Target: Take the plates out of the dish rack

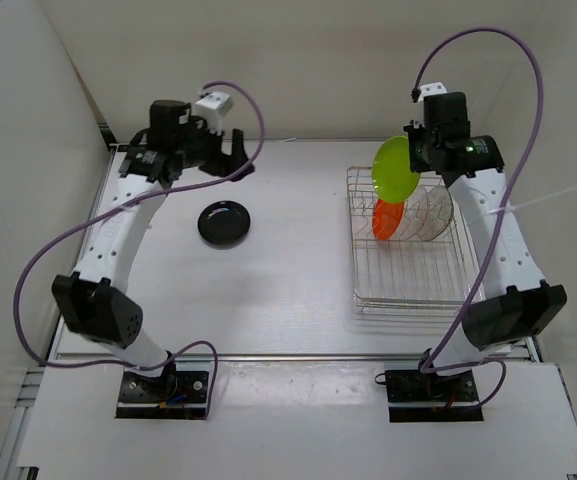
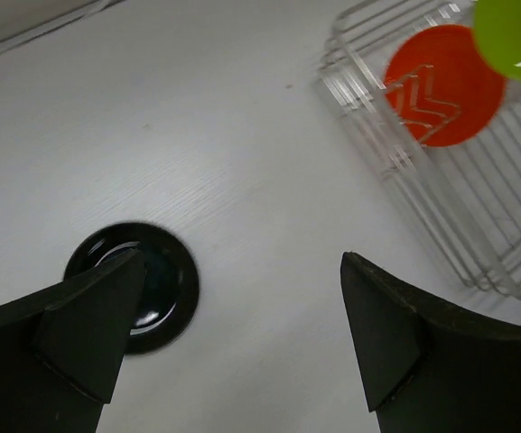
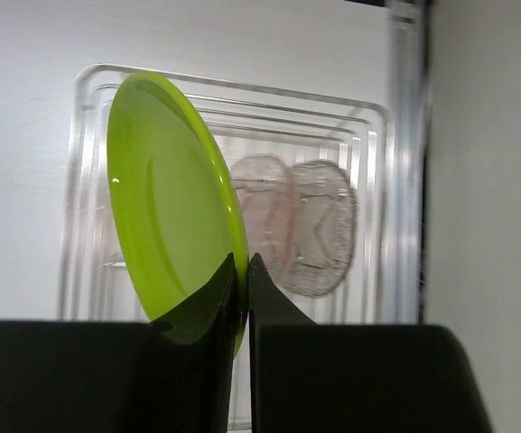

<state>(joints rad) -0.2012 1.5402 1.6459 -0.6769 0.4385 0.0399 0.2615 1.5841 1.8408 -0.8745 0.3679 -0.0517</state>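
We note the right tool point(image 3: 244, 263) clenched on the rim of the lime green round plate point(image 3: 165, 207), holding it on edge over the far left corner of the silver wire-grid dish rack point(image 1: 413, 300). Inside the rack, the orange round plate point(image 1: 388, 220) and the two clear glassy plates point(image 1: 430, 212) stand upright, close together. The left tool point(image 2: 242, 262) gapes fully wide, grasping nothing, above the white desk point(image 1: 288, 270). The small black round plate point(image 1: 225, 222) lies flat on the desk, well apart from the rack.
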